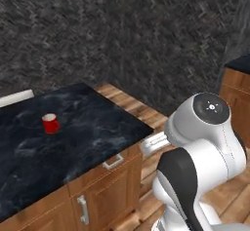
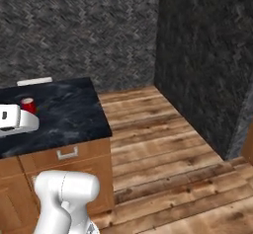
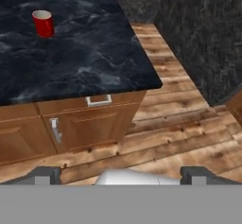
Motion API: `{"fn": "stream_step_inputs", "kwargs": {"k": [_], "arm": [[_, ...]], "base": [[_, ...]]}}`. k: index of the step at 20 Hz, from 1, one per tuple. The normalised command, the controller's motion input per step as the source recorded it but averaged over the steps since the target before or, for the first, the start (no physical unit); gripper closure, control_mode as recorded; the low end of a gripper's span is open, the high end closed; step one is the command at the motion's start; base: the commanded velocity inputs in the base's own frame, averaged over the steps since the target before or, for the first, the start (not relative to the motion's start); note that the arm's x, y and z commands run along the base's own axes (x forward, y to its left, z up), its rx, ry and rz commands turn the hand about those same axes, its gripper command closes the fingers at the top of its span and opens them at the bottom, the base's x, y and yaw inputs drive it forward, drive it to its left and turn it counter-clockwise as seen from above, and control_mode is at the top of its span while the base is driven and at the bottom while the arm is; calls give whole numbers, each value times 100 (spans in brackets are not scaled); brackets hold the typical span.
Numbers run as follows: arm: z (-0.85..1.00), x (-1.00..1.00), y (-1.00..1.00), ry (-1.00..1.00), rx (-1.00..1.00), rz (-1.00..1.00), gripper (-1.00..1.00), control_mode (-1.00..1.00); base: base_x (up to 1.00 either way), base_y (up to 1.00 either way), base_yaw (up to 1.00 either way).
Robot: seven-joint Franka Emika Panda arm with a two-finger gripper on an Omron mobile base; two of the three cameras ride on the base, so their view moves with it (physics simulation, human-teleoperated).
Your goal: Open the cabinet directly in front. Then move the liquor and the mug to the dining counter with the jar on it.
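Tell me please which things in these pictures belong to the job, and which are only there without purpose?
Belong to the job:
- the mug, red, standing upright on the counter
- the dining counter, black marbled top
- the gripper, open and holding nothing

Just there:
- the white strip at the counter's far edge
- the wooden floor
- the dark stone walls

dining counter (image 3: pixel 94 48): glossy black marble | floor (image 3: pixel 175 124): wood planks
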Motion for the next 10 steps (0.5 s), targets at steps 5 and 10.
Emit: {"fn": "stream_step_inputs", "kwargs": {"k": [5,10], "arm": [[0,0,0,0,0,0,-100,100],[0,0,0,0,0,0,-100,100]], "base": [[0,0,-44],[0,1,-44]]}}
